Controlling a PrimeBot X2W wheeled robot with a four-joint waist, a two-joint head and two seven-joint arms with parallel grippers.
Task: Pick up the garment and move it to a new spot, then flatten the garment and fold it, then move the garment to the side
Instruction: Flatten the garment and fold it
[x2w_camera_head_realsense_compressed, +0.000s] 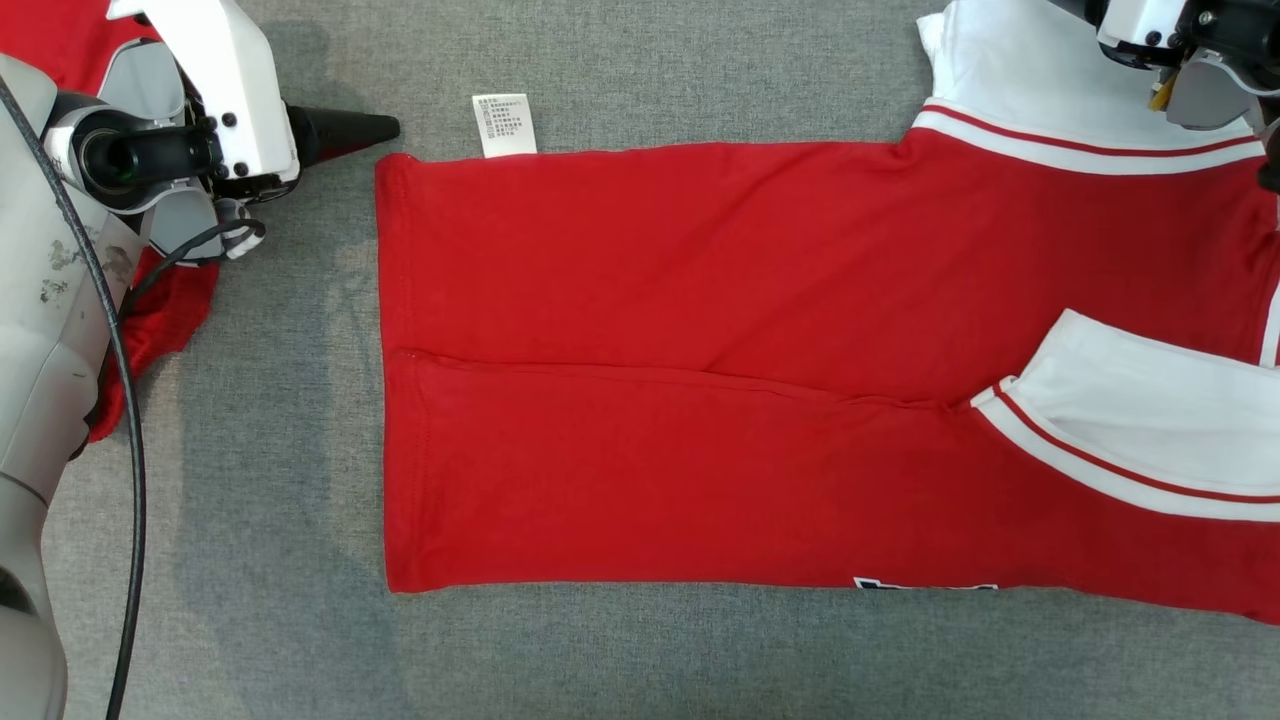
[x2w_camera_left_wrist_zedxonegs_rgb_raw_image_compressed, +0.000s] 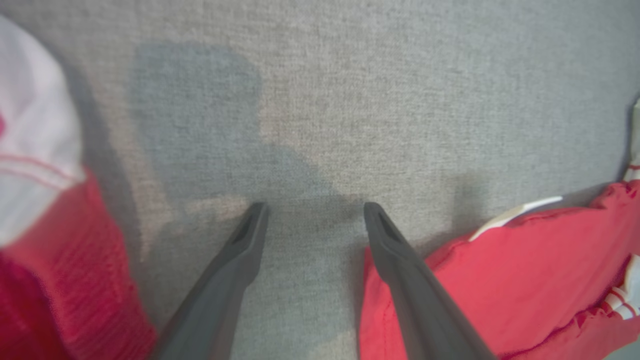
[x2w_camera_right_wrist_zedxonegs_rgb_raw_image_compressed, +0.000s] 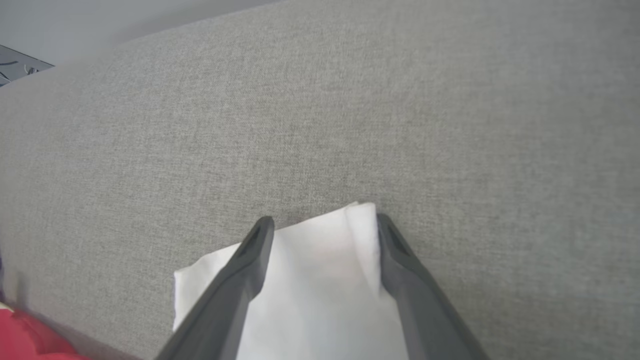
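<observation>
The garment (x2w_camera_head_realsense_compressed: 700, 350), red with white sleeves, lies flat and folded lengthwise on the grey cloth surface. A white care label (x2w_camera_head_realsense_compressed: 505, 125) sticks out at its far left corner. One white sleeve (x2w_camera_head_realsense_compressed: 1150, 420) lies folded over the red body. My left gripper (x2w_camera_head_realsense_compressed: 375, 128) sits just left of that corner, fingers pointing right. In the left wrist view it (x2w_camera_left_wrist_zedxonegs_rgb_raw_image_compressed: 316, 206) is open over bare grey cloth, with the garment's (x2w_camera_left_wrist_zedxonegs_rgb_raw_image_compressed: 500, 280) edge beside the right finger. My right gripper (x2w_camera_right_wrist_zedxonegs_rgb_raw_image_compressed: 324, 220) is open, its fingers either side of the other white sleeve (x2w_camera_right_wrist_zedxonegs_rgb_raw_image_compressed: 310, 280).
Another red and white garment (x2w_camera_head_realsense_compressed: 165, 310) lies bunched under my left arm at the far left, and blurred in the left wrist view (x2w_camera_left_wrist_zedxonegs_rgb_raw_image_compressed: 40, 200). A black cable (x2w_camera_head_realsense_compressed: 130, 470) hangs along the arm. The grey surface (x2w_camera_head_realsense_compressed: 250, 500) runs around the garment.
</observation>
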